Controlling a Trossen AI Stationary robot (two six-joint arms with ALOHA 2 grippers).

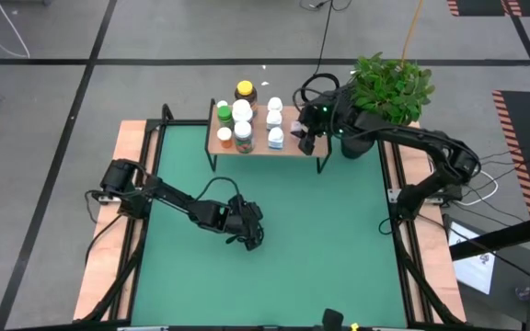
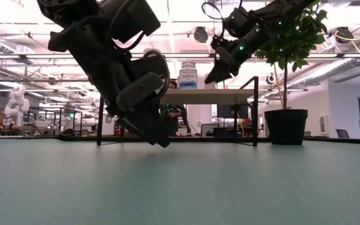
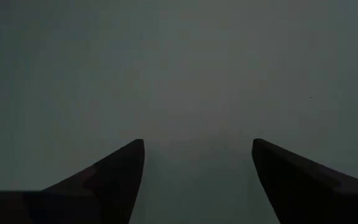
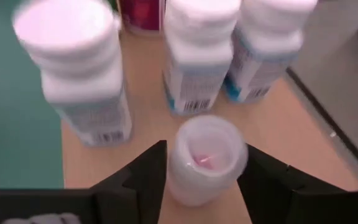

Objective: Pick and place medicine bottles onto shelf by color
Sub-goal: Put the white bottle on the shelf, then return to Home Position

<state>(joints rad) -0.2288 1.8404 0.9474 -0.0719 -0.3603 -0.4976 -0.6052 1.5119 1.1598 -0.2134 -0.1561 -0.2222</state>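
The shelf (image 1: 258,147) stands at the far edge of the green mat, with several medicine bottles upright on its wooden top: white ones (image 1: 241,111), a green one (image 1: 224,116) and a yellow-lidded amber one (image 1: 245,90). At the shelf's right end, my right gripper (image 4: 202,158) is opening around a pale lilac bottle (image 4: 204,149), next to three white bottles (image 4: 201,56). My left gripper (image 3: 197,146) hangs open over the bare mat at mid-table (image 1: 251,237), with nothing between its fingers. My right gripper has the pale lilac bottle between its two fingers, one on each side of the body (image 4: 174,171) below the cap. The fingers slant down from the table's right. The bottle stands upright over the wooden top; I cannot tell whether its base rests there.
A black pot (image 1: 357,142) with a leafy plant (image 1: 389,87) stands just right of the shelf, under the right arm. Wooden boards (image 1: 127,184) border the mat on both sides. The green mat (image 1: 320,230) lies open in front of the shelf.
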